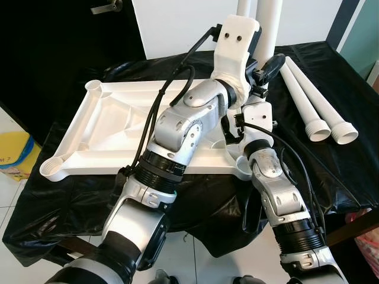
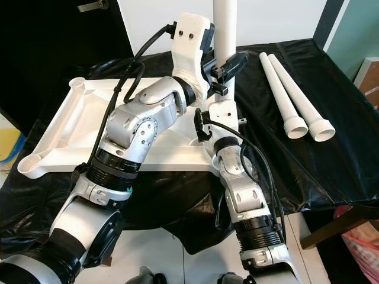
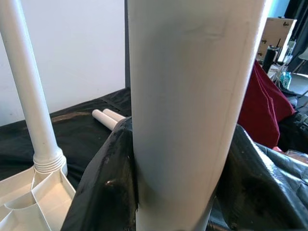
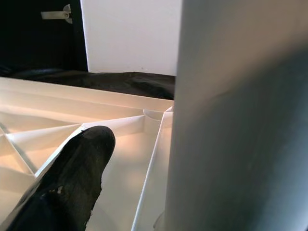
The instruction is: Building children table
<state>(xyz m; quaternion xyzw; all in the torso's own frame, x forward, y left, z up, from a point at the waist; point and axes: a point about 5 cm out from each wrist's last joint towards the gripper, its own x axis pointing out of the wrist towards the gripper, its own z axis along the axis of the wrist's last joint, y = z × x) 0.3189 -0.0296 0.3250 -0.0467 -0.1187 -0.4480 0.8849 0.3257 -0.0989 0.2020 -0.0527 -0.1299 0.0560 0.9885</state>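
While the upside-down white plastic children's table panel [image 1: 112,127] lies on the black-draped tabletop [image 2: 331,160], you have both tools at its near-right upright white tube leg [image 2: 224,35]; left tool [image 2: 210,56] pinches it, right tool [image 2: 222,89] cannot be judged, fingers hidden.

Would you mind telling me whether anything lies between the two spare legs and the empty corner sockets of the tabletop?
Yes: both arms, the left end effector and the upright leg stand between the spare legs and the empty sockets of the tabletop.
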